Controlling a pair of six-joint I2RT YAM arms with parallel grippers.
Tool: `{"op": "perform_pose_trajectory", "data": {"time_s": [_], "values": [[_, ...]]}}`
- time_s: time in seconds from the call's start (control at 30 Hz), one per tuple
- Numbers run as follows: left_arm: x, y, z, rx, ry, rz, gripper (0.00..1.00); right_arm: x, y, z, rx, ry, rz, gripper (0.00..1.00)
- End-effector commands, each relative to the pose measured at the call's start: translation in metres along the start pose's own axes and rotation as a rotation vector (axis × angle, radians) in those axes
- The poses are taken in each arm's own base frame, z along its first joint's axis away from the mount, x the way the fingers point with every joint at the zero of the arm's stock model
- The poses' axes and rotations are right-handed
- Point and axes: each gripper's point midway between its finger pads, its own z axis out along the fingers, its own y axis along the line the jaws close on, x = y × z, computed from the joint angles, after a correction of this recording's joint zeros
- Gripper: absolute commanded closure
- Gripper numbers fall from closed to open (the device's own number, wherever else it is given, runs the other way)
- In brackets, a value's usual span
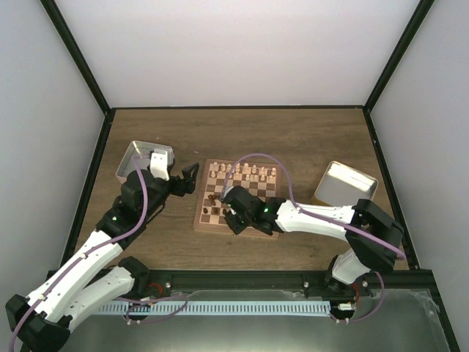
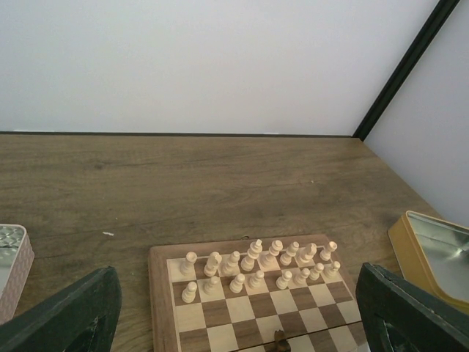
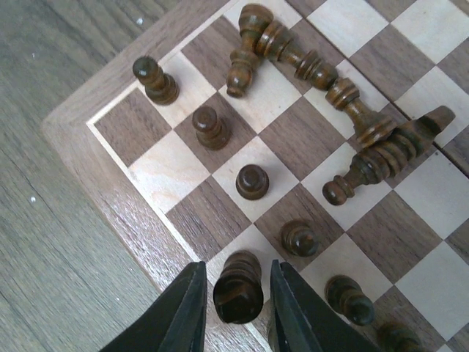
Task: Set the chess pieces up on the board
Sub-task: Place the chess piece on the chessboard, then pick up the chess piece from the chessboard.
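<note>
The board (image 1: 238,198) lies in the middle of the table (image 1: 293,136). One metal tray (image 1: 132,155) sits off its left edge and a second tray (image 1: 344,183) off its right edge, both apart from it. The cream pieces (image 2: 256,265) stand upright in two rows along the board's far edge. Near one corner (the near left one, going by the overhead view) a straight row of upright dark pieces (image 3: 251,181) runs across the squares. Just past them a heap of fallen dark pieces (image 3: 352,117) lies tangled over several squares, some touching one another. That heap crowds the squares right beside where the right arm works.

The right gripper (image 3: 236,270) hangs over the outermost row close to that corner. Its jaws are narrowly parted around one upright dark piece (image 3: 237,290). A thin sliver of gap shows on each side, so the fingers (image 3: 179,315) flank the piece without clearly pressing it. The left gripper (image 1: 190,180) hovers just off the board's left edge, jaws spread wide and holding nothing.
</note>
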Motion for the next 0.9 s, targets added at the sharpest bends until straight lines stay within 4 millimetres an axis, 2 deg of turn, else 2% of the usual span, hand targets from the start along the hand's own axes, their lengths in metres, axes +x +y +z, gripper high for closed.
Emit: {"op": "perform_pose_trajectory", "data": {"time_s": [0.0, 0.2, 0.33, 0.5, 0.57, 0.7, 0.87], "values": [[-0.004, 0.001, 0.0, -0.004, -0.024, -0.009, 0.11, -0.035, 0.004, -0.017, 0.011, -0.098, 0.046, 0.73], [-0.004, 0.001, 0.0, -0.006, -0.024, -0.009, 0.1, -0.06, 0.004, -0.026, 0.017, -0.172, 0.125, 0.71], [-0.007, 0.005, -0.004, -0.029, -0.035, -0.013, 0.1, -0.071, -0.007, -0.029, 0.067, -0.202, 0.19, 0.7], [-0.005, 0.035, -0.01, -0.19, -0.065, -0.115, 0.1, -0.082, -0.016, -0.017, 0.053, -0.172, 0.261, 0.7], [0.005, 0.041, -0.008, -0.212, -0.042, -0.154, 0.11, -0.083, -0.024, -0.007, 0.043, -0.141, 0.294, 0.69], [0.036, 0.035, 0.006, -0.171, 0.058, -0.235, 0.14, -0.076, -0.042, 0.013, 0.029, -0.061, 0.363, 0.68], [0.073, 0.028, 0.024, -0.122, 0.167, -0.308, 0.17, -0.06, -0.071, 0.024, 0.09, 0.013, 0.471, 0.68]]}}
